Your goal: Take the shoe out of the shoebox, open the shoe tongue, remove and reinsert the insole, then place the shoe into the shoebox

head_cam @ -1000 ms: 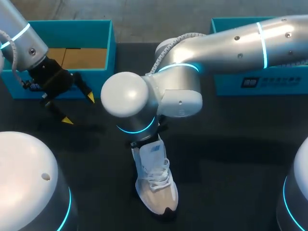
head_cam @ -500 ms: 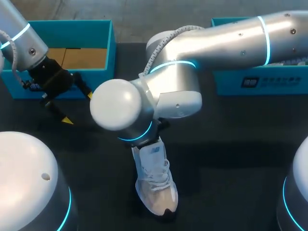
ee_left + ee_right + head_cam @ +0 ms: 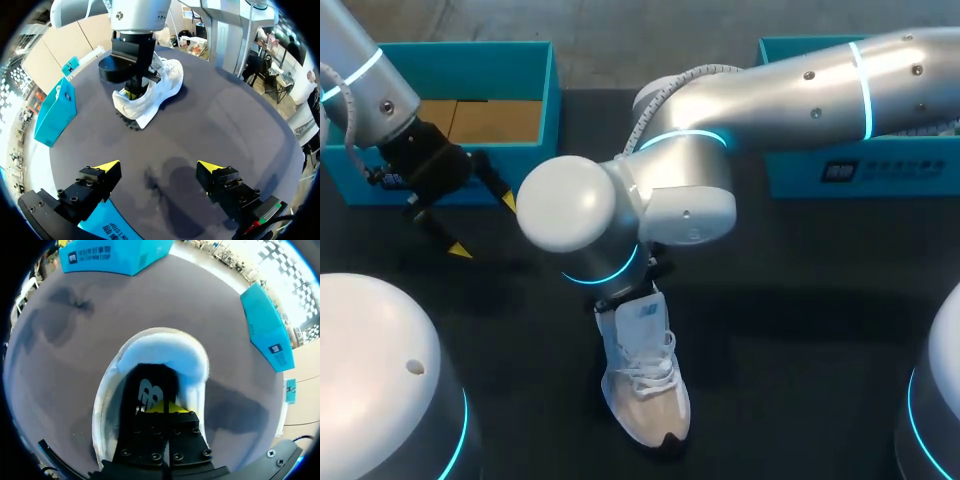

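on the dark table (image 3: pixel 800 320) my left gripper (image 3: pixel 158 165) hung released, ten o'clock of the shoe (image 3: pixel 645 395); right gripper (image 3: pixel 167 407) sat clenched inside it.

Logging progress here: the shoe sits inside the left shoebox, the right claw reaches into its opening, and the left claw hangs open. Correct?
Not quite. The head view shows the shoe resting on the table, outside the shoebox. The right claw does reach into its opening, and the left claw hangs open.

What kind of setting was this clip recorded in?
Probably a robot-lab bench: a left arm and right arm over a dark table, with a white shoe and teal shoebox staged for practice.
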